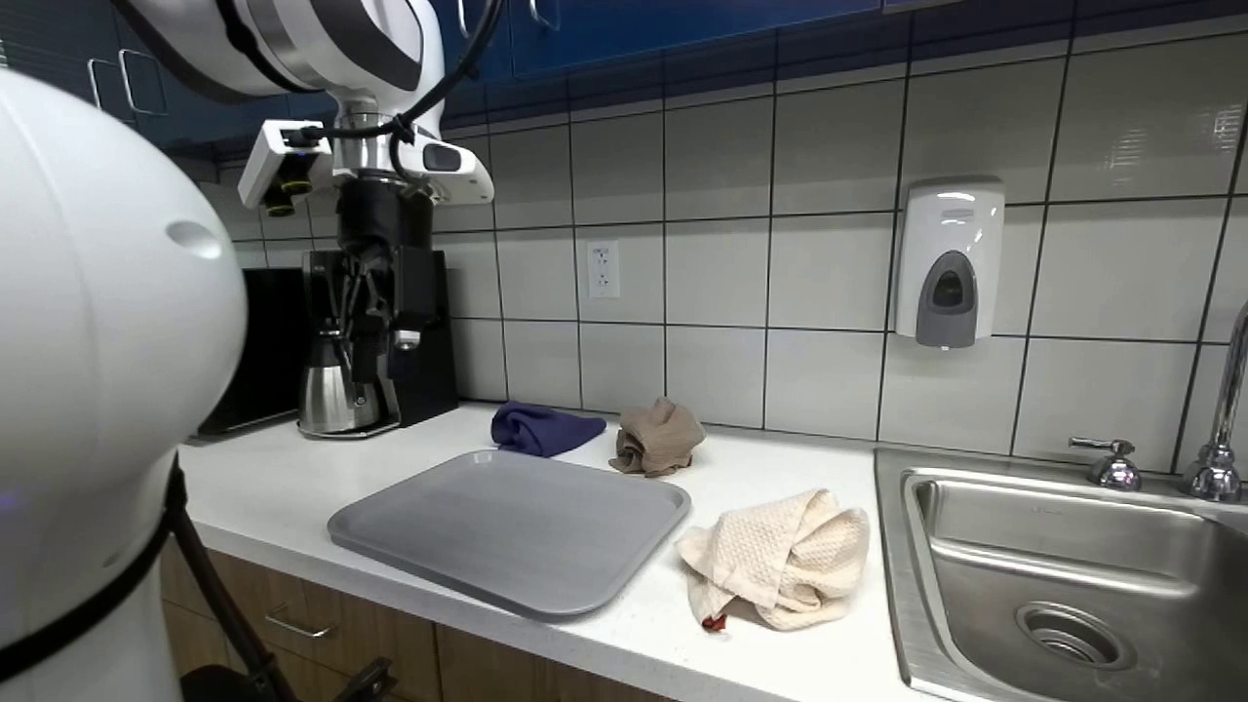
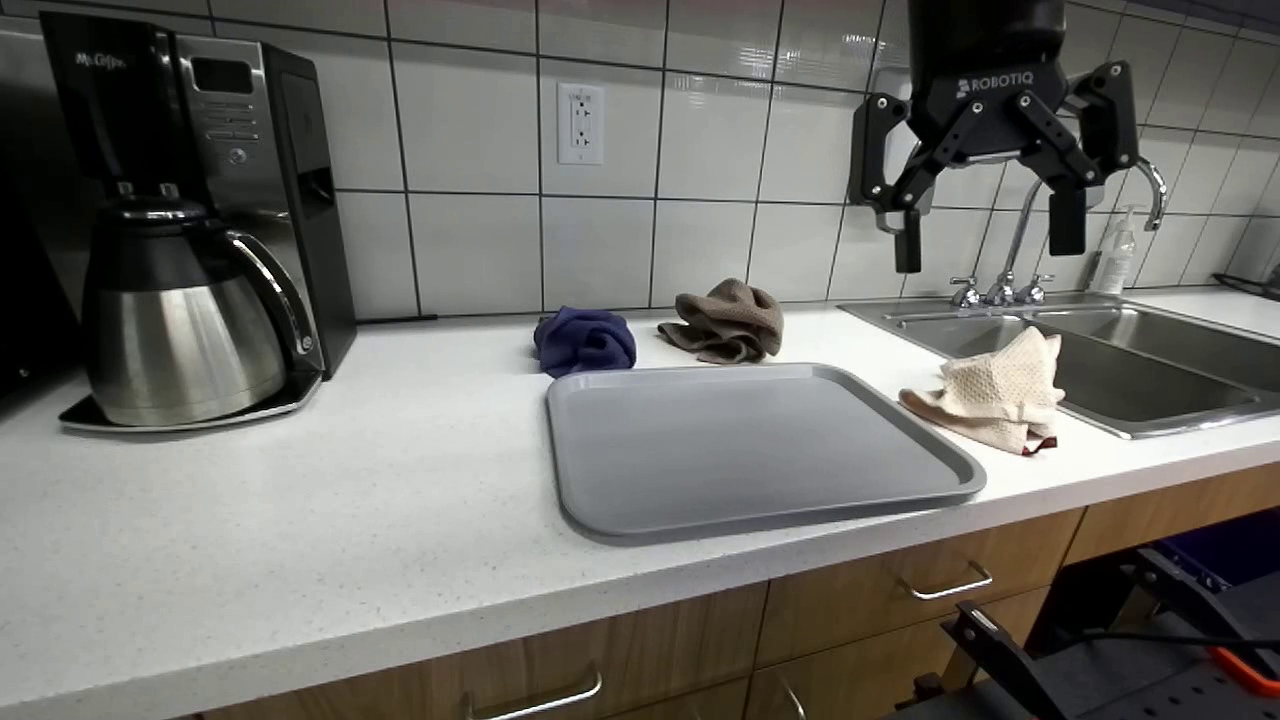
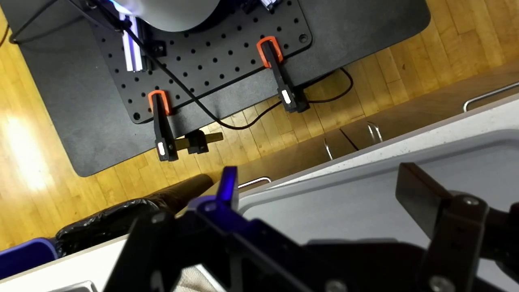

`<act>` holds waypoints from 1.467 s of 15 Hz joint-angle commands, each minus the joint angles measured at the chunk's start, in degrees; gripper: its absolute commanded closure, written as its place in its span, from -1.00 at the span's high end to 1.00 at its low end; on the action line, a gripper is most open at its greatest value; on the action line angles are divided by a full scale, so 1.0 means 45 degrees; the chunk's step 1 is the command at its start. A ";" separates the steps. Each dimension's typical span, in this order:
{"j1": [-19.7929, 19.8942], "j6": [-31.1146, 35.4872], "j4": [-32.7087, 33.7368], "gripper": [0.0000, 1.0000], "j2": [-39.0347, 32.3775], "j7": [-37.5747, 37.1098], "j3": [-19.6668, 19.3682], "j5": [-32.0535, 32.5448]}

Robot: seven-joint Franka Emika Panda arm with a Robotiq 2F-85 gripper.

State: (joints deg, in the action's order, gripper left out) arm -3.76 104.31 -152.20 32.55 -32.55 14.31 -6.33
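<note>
My gripper [image 2: 987,238] is open and empty, its two black fingers spread wide, pointing down and high above the counter. It also shows side-on in an exterior view [image 1: 382,356] and in the wrist view [image 3: 320,186]. A grey rectangular tray [image 1: 507,526] lies bare on the counter; it also shows in an exterior view [image 2: 750,450] and between the fingers in the wrist view [image 3: 344,207]. Behind the tray lie a crumpled navy cloth [image 2: 585,342] and a brown cloth [image 2: 730,322]. A cream cloth [image 1: 780,561] lies between tray and sink; a bit shows in the wrist view [image 3: 194,280].
A coffee maker [image 2: 290,190] with a steel carafe [image 2: 185,345] stands at one end of the white counter [image 2: 330,540]. A steel sink [image 1: 892,585] with a faucet [image 1: 1224,439] is beyond the cream cloth. A soap dispenser [image 1: 951,263] hangs on the tiled wall.
</note>
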 commanded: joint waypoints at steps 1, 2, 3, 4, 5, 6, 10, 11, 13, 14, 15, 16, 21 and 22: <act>0.0444 0.0455 -0.0134 1.00 -0.0203 -0.0378 -0.0066 0.0454; 0.0540 0.0552 -0.0084 1.00 -0.0335 -0.0370 -0.0107 0.0593; 0.0645 0.0645 -0.0008 1.00 -0.0489 -0.0374 -0.0153 0.0777; 0.0724 0.0721 0.0056 1.00 -0.0621 -0.0368 -0.0211 0.0941; 0.0822 0.0823 0.0123 1.00 -0.0778 -0.0363 -0.0258 0.1124; 0.0908 0.0938 0.0173 1.00 -0.0929 -0.0359 -0.0308 0.1293; 0.1204 0.1405 0.0312 1.00 -0.1557 -0.0327 -0.0598 0.1858; 0.1291 0.1513 0.0319 1.00 -0.1696 -0.0323 -0.0702 0.1967; 0.1474 0.1693 0.0315 1.00 -0.1907 -0.0334 -0.0935 0.2166; 0.1576 0.1806 0.0309 1.00 -0.1988 -0.0317 -0.1071 0.2255; 0.1686 0.1968 0.0289 1.00 -0.2055 -0.0308 -0.1200 0.2367; 0.1770 0.2052 0.0318 1.00 -0.2123 -0.0305 -0.1325 0.2439; 0.2210 0.2588 0.0355 1.00 -0.2310 -0.0135 -0.1886 0.3026; 0.2300 0.2695 0.0351 1.00 -0.2342 -0.0075 -0.1987 0.3210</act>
State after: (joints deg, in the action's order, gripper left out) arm 5.15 115.39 -151.76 23.18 -33.02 6.22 5.78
